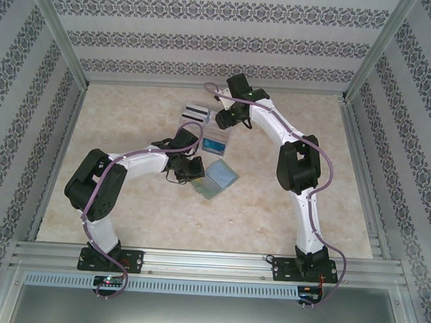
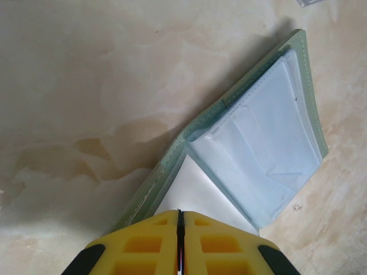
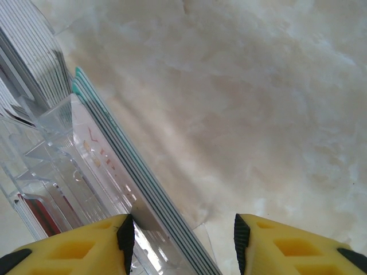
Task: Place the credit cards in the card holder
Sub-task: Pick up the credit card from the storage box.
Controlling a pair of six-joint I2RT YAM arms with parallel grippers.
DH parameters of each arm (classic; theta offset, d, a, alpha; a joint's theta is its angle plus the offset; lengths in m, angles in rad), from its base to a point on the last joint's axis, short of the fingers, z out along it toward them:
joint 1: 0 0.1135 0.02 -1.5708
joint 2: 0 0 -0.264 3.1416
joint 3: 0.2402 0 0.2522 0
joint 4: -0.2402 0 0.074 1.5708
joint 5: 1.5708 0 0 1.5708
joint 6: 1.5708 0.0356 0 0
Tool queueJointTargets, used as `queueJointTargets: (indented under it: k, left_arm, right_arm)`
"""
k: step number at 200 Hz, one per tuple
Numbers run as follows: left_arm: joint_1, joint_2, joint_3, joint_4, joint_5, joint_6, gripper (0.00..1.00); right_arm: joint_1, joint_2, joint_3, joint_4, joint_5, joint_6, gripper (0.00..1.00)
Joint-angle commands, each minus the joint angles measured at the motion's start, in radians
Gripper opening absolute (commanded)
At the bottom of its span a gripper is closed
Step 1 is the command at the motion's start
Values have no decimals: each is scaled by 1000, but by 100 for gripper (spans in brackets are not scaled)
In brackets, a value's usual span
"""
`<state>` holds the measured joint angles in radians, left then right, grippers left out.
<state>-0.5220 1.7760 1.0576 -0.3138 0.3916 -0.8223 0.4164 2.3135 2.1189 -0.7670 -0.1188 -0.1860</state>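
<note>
The sage-green card holder point(image 2: 229, 109) lies open on the table, its pale blue pockets point(image 2: 269, 143) facing up; it also shows mid-table point(image 1: 220, 178). My left gripper point(image 2: 180, 213) is shut at the holder's near corner, on its white inner flap point(image 2: 195, 192). From above, this gripper point(image 1: 191, 169) sits just left of the holder. Several teal-edged credit cards point(image 3: 114, 143) stand on edge in a clear stand point(image 3: 57, 166). My right gripper point(image 3: 182, 238) is open astride their edge. The cards lie against its left finger point(image 3: 125, 238), with a gap to the right one. A pale card with pinkish marks point(image 3: 94, 152) stands just behind them.
White cards with black stripes point(image 1: 195, 113) lie behind the clear stand point(image 1: 217, 141); they also show at the upper left point(image 3: 28, 57). Metal rails point(image 1: 209, 260) edge the marble table, and patterned walls close in three sides. Bare table lies to the right point(image 1: 331, 190).
</note>
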Motion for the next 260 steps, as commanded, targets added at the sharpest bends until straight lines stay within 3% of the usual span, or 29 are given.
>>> queueJointTargets:
  k: [1,194,243,260]
  left_arm:
    - [1,-14,-7,5,-3,5,10]
    - [2,-18,3,-5,-5,7,10]
    - [1,-20,1,-5,-6,8,10]
    - [1,-20,-2,-5,-5,6,10]
  right_arm:
    - [-16,-41,31,1,-4,14,51]
    - [-51,-89,12,33,-61,60,40]
    - [-58,-89,4,30,-84,65,21]
    - [-58,-91,-2,32,-85,65,19]
